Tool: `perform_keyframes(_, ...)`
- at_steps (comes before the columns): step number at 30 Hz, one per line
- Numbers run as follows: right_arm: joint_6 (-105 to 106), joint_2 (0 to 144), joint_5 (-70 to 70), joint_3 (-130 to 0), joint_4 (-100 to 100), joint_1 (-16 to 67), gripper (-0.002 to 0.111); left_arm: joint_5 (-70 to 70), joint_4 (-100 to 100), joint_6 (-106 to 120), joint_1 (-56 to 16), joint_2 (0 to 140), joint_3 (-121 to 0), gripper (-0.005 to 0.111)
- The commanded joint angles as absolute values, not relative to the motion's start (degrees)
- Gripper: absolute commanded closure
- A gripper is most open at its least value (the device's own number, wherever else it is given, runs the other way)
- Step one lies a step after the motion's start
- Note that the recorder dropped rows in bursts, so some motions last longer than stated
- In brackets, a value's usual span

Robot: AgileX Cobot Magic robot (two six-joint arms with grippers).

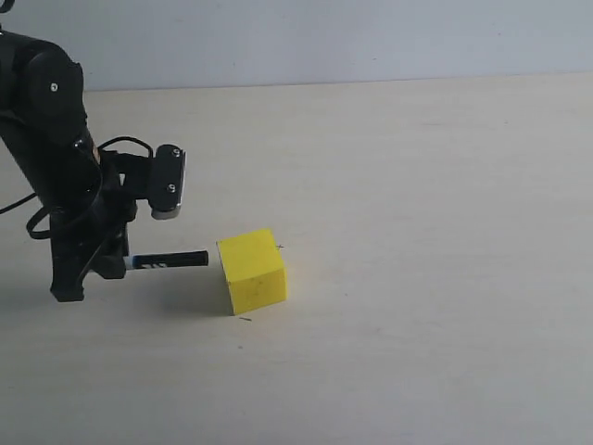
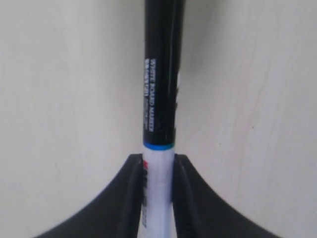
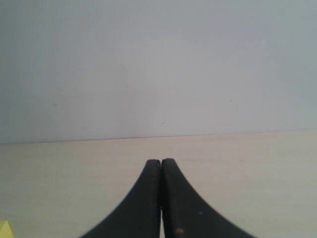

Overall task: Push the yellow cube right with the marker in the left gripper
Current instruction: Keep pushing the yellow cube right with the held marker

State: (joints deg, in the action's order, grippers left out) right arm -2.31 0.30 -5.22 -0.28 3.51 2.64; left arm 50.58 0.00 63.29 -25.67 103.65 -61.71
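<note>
The yellow cube (image 1: 252, 271) rests on the pale table, left of centre in the exterior view. My left gripper (image 1: 118, 261) is shut on the marker (image 1: 169, 260), which lies level and points right at the cube. Its black cap end stops a small gap short of the cube's left face. In the left wrist view the fingers (image 2: 132, 198) clamp the white barrel of the marker (image 2: 161, 89), and the cube is out of view there. My right gripper (image 3: 161, 162) is shut on nothing, above bare table. A corner of the yellow cube (image 3: 4, 229) shows at that frame's edge.
The pale wooden table (image 1: 417, 232) runs back to a grey-white wall (image 1: 324, 37). The left arm's wrist camera (image 1: 169, 181) hangs above the marker. A small dark mark (image 1: 245, 319) lies on the table just in front of the cube.
</note>
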Motion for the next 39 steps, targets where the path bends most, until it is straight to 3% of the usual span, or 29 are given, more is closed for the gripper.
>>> perform_keyframes(1,-2.2,0.0,-4.6,0.0,3.5,2.6,0.108,53.6,0.0,59.7,-24.5,103.7,-62.2,0.107)
perform_keyframes(13,-2.2,0.0,-4.6,0.0,3.5,2.6,0.108,53.2,0.0,56.0,-25.4,105.8,-61.7,0.107)
perform_keyframes(21,-2.2,0.0,-4.4,0.0,3.5,2.6,0.108,47.8,0.9,55.3,-35.4,113.3,-72.8,0.107)
perform_keyframes(26,-2.2,0.0,-4.4,0.0,3.5,2.6,0.108,57.2,2.8,55.0,-32.1,113.3,-74.0,0.107)
perform_keyframes(39,-2.2,0.0,-4.4,0.0,3.5,2.6,0.108,52.7,2.7,55.5,-32.1,113.3,-74.0,0.107)
